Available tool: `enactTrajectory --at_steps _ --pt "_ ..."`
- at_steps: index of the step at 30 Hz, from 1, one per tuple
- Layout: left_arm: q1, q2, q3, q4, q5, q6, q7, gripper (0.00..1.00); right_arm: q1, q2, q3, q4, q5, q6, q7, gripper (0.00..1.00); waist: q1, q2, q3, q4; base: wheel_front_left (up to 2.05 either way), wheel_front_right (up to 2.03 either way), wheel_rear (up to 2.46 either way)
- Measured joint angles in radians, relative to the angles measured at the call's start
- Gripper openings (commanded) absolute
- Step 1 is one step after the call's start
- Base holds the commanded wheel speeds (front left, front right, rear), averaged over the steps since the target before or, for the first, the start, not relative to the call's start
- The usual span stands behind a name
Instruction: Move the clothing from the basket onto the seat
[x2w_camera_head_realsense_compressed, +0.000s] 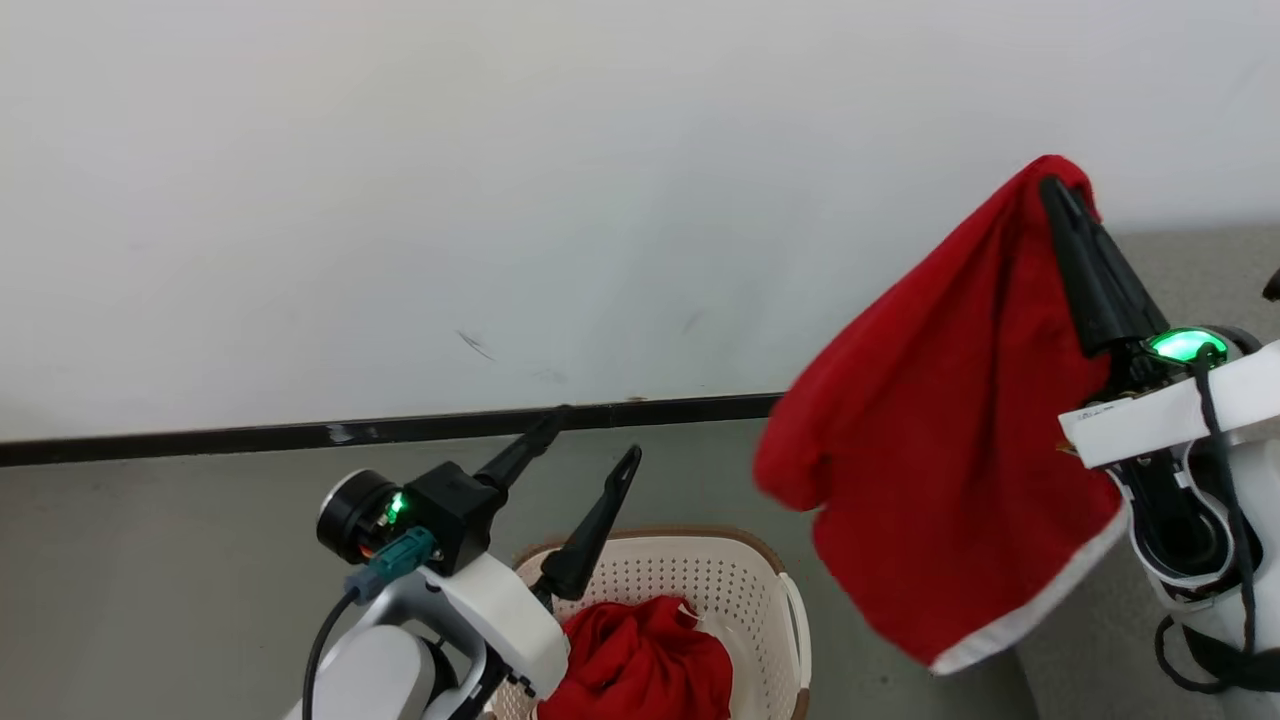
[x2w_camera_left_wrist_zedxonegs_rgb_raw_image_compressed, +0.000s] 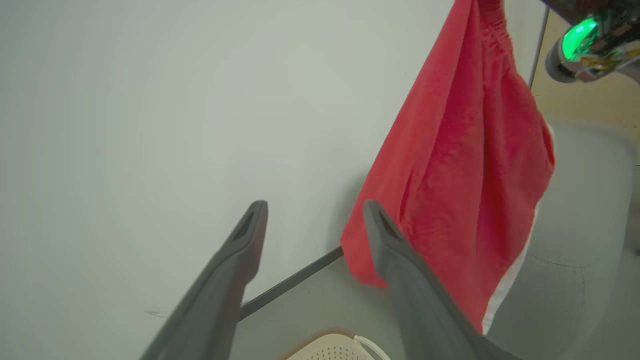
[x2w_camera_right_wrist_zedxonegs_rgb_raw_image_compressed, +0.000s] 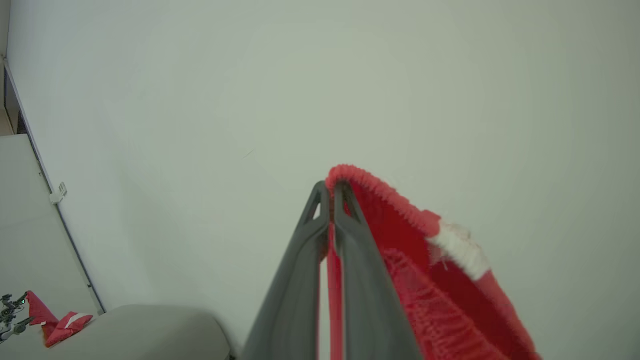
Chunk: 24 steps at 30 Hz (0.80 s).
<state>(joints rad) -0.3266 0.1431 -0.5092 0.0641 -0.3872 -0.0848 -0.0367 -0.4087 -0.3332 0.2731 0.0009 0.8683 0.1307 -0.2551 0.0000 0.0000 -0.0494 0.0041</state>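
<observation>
Pale scuffed wall (x2w_camera_head_realsense_compressed: 500, 200), black baseboard (x2w_camera_head_realsense_compressed: 300, 434), grey floor (x2w_camera_head_realsense_compressed: 150, 560) under basket (x2w_camera_head_realsense_compressed: 700, 570), grey seat (x2w_camera_left_wrist_zedxonegs_rgb_raw_image_compressed: 580, 210)

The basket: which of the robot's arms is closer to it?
Left. The left arm is at the rim of the basket, jaws open; the right arm is off to its right, jaws shut on a red garment.

A garment (x2w_camera_head_realsense_compressed: 950, 420) of soft, matt red cloth (its gathered band rougher); a smooth, perforated cream plastic basket (x2w_camera_head_realsense_compressed: 740, 575); matt dark fingers on the right hand (x2w_camera_head_realsense_compressed: 1055, 195); a smooth, matt wall (x2w_camera_head_realsense_compressed: 500, 200).
</observation>
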Motion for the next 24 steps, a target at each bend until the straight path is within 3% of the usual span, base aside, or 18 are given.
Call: enactTrajectory --at_steps 24 --pt "0.044 -0.031 -0.090 0.012 -0.013 -0.025 -0.071 1.00 0.199 -0.054 -0.200 -0.088 -0.061 0.000 0.000 0.00 0.0000 0.0000 0.000 -0.158 0.00 0.00 0.00"
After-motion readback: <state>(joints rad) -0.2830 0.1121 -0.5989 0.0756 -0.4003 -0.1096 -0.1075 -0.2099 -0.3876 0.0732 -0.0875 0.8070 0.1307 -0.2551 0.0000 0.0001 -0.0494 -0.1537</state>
